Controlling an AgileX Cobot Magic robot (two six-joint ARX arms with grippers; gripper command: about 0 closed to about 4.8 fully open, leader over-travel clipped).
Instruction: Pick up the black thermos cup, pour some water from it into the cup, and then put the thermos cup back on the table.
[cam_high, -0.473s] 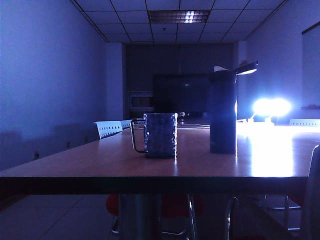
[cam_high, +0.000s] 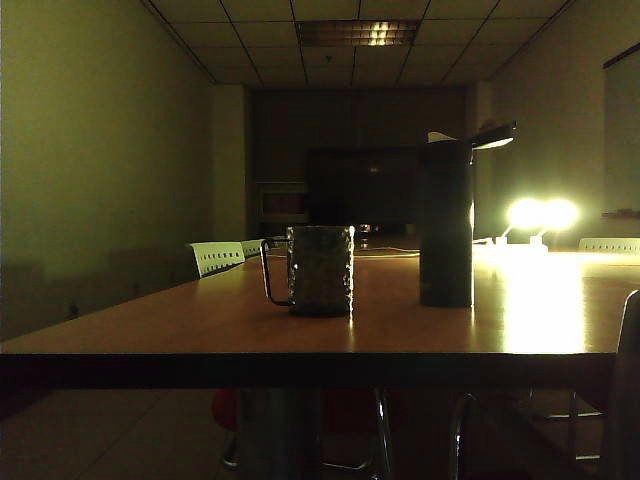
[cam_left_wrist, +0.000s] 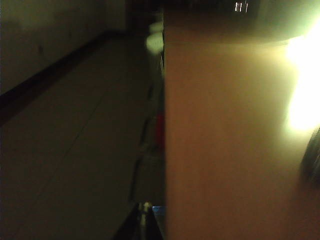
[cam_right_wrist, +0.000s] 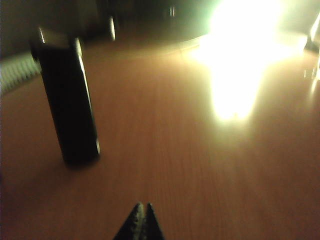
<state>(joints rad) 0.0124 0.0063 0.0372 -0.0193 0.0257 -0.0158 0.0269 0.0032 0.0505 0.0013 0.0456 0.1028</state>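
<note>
The black thermos cup (cam_high: 446, 225) stands upright on the table (cam_high: 200, 320), right of centre, its pale spout piece up at the top. Left of it stands the cup (cam_high: 320, 270), a dimpled glass mug whose thin dark handle points left. Neither arm shows in the exterior view. In the right wrist view the thermos cup (cam_right_wrist: 67, 102) stands well ahead of my right gripper (cam_right_wrist: 140, 207), which is shut and empty above the tabletop (cam_right_wrist: 190, 165). My left gripper (cam_left_wrist: 144, 207) is shut and empty beside the table's long edge (cam_left_wrist: 165, 150), over the floor.
Bright lamps (cam_high: 542, 213) glare at the far right end of the table. Pale chair backs (cam_high: 217, 257) line the table's left side. A chair frame (cam_high: 625, 390) stands at the near right corner, and a metal pedestal leg (cam_high: 270, 430) is under the table.
Only the picture's colour cast has shifted from blue to yellow-green. The thermos cup and the mug stand where they were.
</note>
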